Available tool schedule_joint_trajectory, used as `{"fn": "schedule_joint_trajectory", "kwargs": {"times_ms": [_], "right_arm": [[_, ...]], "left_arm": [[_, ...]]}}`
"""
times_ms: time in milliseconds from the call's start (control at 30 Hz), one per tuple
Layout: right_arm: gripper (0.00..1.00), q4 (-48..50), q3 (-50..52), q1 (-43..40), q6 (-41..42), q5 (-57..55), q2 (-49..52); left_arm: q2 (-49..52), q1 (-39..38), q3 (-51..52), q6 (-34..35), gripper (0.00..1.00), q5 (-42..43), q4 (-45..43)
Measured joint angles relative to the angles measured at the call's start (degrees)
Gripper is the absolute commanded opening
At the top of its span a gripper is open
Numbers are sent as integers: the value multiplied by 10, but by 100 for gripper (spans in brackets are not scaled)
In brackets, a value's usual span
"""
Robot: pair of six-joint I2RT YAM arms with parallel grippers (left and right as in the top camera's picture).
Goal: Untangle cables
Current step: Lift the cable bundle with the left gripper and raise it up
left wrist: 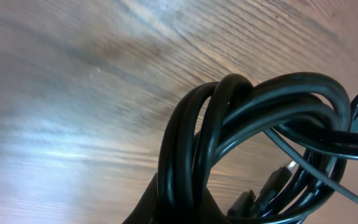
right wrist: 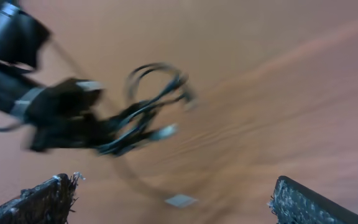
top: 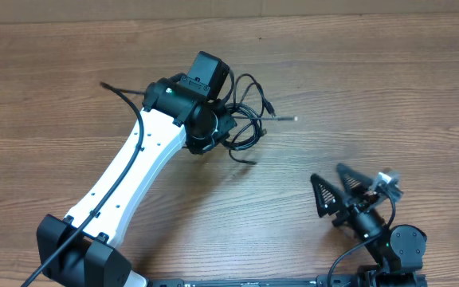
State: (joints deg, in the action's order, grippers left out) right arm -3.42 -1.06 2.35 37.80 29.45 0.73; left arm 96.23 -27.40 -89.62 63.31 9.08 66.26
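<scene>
1. Your left gripper is clamped on the cables. Its wrist view shows the cables looping straight up out of the closed fingers.
2. The cables are one knotted bundle, mid-table, toward the far edge. The bundle is lifted, not resting.
3. Your right gripper is empty, with its fingers wide apart. It sits low right near its base, well apart from the bundle.
4. Key relation: the bundle lies up and left of the right fingers, and they point roughly at it. In the right wrist view the cables sit up and left of centre, ahead of the open jaws.
5. The free ends stick out on the side facing the right arm. The silver-tipped plug points right, and its lead runs roughly left-right. A second end trails toward lower right.
6. My call: the right arm is the free one and nearer those ends. Close across the silver-tipped lead's axis, then draw it right, away from the left grip.
</scene>
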Motion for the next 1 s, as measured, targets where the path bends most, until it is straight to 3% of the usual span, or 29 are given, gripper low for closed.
{"fn": "schedule_joint_trajectory", "kwargs": {"times_ms": [133,267,367,400,567,1000], "right_arm": [[100,12,0,0,122,49,0],[97,12,0,0,204,71,0],[96,12,0,0,238,80,0],[96,12,0,0,252,83,0],[97,12,0,0,372,91,0],[100,2,0,64,532,69,0]], "left_arm": [[0,0,0,81,17,30,0],[0,0,0,167,7,64,-1],[0,0,0,222,4,85,-5],[0,0,0,231,8,90,-9],[0,0,0,271,4,107,-50],[0,-4,0,353,4,137,-98]]}}
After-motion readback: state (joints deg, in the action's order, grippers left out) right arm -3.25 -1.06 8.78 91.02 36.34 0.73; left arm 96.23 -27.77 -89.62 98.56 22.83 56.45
